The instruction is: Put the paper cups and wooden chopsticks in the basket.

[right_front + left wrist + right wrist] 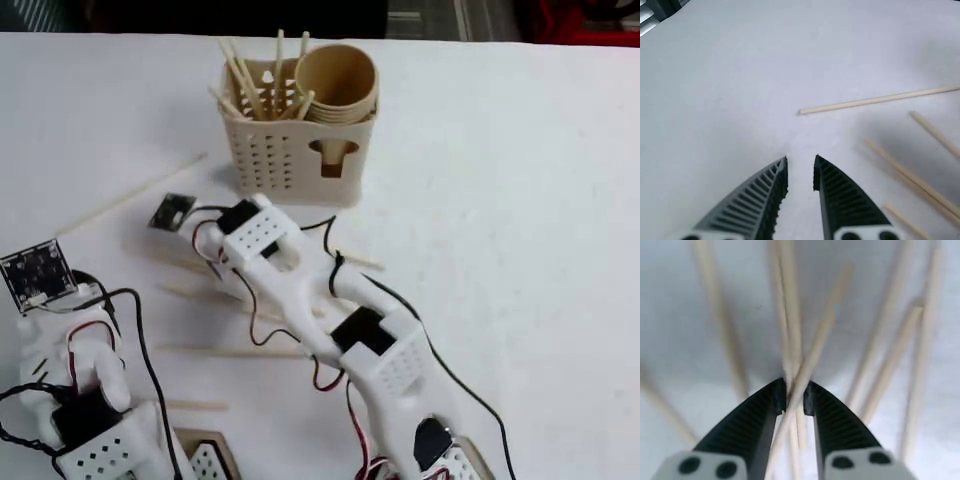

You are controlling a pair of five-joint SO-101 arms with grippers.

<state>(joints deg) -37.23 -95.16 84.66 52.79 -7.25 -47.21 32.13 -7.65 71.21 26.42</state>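
A white perforated basket (pixel 290 160) stands at the back of the table. It holds stacked paper cups (pixel 336 80) and several upright wooden chopsticks (pixel 247 85). More chopsticks (pixel 230 352) lie scattered on the table in front of it. My right gripper (pixel 794 395) points down over a pile of them and is shut on one chopstick (pixel 816 351) that runs slantwise between its fingers. My left gripper (pixel 800 167) hovers over bare table, its fingers a little apart with nothing between them. A long chopstick (pixel 875 101) lies just ahead of it, with others (pixel 910 177) off to one side.
The right arm (pixel 300 300) stretches across the middle of the table, trailing black and red cables (pixel 345 275). The left arm (pixel 75 360) sits at the front left corner. One chopstick (pixel 130 195) lies apart at the left. White table lies bare to the right of the basket.
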